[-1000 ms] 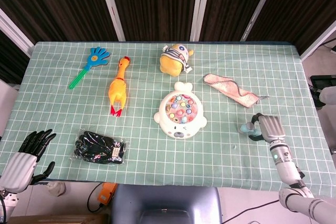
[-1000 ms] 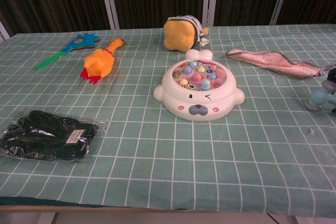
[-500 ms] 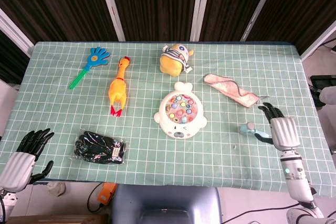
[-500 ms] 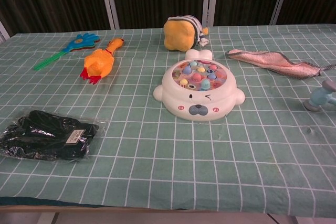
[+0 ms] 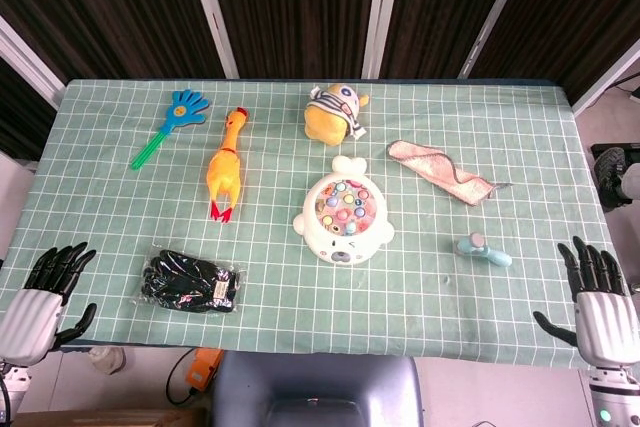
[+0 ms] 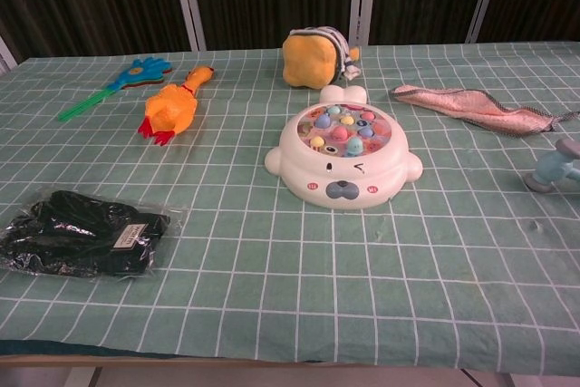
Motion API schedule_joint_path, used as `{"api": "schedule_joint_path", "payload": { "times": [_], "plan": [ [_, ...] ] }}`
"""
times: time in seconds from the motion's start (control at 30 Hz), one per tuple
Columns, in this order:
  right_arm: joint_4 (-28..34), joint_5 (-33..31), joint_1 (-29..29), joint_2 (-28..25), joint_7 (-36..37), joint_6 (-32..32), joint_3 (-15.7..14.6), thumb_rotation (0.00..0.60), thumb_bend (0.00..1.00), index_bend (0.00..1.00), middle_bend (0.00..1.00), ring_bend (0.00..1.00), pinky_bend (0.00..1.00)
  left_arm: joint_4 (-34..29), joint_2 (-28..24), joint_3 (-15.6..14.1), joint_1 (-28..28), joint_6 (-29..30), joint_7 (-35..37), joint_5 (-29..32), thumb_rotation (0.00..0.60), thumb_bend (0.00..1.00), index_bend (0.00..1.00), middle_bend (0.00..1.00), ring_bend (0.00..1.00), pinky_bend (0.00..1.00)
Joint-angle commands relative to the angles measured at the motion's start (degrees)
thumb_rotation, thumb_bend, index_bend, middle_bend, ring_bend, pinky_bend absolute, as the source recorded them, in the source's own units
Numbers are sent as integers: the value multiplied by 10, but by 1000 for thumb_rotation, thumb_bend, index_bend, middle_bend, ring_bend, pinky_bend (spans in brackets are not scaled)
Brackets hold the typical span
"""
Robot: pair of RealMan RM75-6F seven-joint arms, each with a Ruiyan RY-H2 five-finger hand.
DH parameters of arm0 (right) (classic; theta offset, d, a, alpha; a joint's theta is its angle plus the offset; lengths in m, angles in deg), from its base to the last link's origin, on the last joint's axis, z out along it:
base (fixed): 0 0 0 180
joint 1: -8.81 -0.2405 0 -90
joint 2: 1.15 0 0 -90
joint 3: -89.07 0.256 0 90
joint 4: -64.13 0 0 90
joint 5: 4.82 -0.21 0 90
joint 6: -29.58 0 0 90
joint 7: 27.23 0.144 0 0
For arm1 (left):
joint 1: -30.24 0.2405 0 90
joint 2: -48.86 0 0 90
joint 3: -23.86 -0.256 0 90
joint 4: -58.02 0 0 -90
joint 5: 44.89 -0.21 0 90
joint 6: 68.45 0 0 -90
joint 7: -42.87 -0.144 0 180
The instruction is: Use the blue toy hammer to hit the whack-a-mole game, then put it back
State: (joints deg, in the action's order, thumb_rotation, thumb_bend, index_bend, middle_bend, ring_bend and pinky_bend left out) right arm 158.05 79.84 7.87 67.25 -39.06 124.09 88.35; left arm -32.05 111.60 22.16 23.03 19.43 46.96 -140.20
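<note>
The right hand (image 5: 602, 309) hangs off the near right corner of the worktop (image 5: 500, 317) with fingers spread, holding nothing. The left hand (image 5: 40, 299) sits the same way at the near left corner, empty. The blue hammer (image 5: 483, 249) lies flat on the cloth, well right of the mole game (image 5: 343, 219). A second ago the right hand was at the hammer; it has since drawn back clear of it. The chest view shows no hands, and the hammer (image 6: 555, 168) only partly, cut by the right edge.
</note>
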Motion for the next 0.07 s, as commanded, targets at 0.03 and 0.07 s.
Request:
{"api": "schedule_joint_path", "payload": {
  "times": [0.03,0.07],
  "plan": [
    [-1,6,0,-3,-5,-9,-2,600,135,0,0,0,87,-1,-1,0,3,5,-2,-1,600,400,0,13,0,0],
    [0,6,1,-3,-6,-12,-1,600,135,0,0,0,87,-2,-1,0,4,7,-1,-3,600,400,0,13,0,0]
  ]
}}
